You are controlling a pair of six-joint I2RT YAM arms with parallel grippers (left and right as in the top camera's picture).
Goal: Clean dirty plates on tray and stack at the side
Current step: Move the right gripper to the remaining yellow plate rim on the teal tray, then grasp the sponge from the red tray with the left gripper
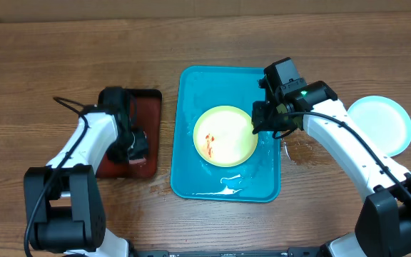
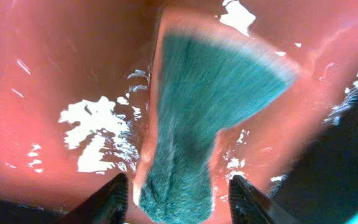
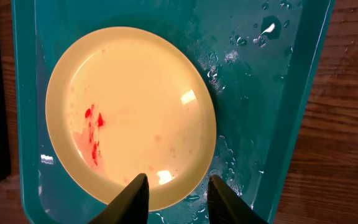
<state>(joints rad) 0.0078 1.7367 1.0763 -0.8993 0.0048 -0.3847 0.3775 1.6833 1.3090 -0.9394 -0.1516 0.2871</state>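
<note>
A yellow-green plate point(image 1: 227, 135) with red sauce smears lies in the wet turquoise tray point(image 1: 191, 93). My right gripper point(image 1: 257, 123) hangs at the plate's right rim. In the right wrist view the right gripper point(image 3: 176, 180) is open. One finger is over the plate point(image 3: 135, 106) and the other over the tray point(image 3: 260, 93), with the rim between them. My left gripper point(image 1: 138, 146) is over the red-brown tray. In the left wrist view the left gripper point(image 2: 178, 180) stands open on either side of a green sponge point(image 2: 204, 106), with small gaps showing.
The wet, black-rimmed red-brown tray point(image 1: 148, 100) sits left of the turquoise one; its floor point(image 2: 55, 74) holds puddles. A light-blue-rimmed plate point(image 1: 380, 123) lies on the wooden table at the right. Water drops lie on the table between that plate and the turquoise tray.
</note>
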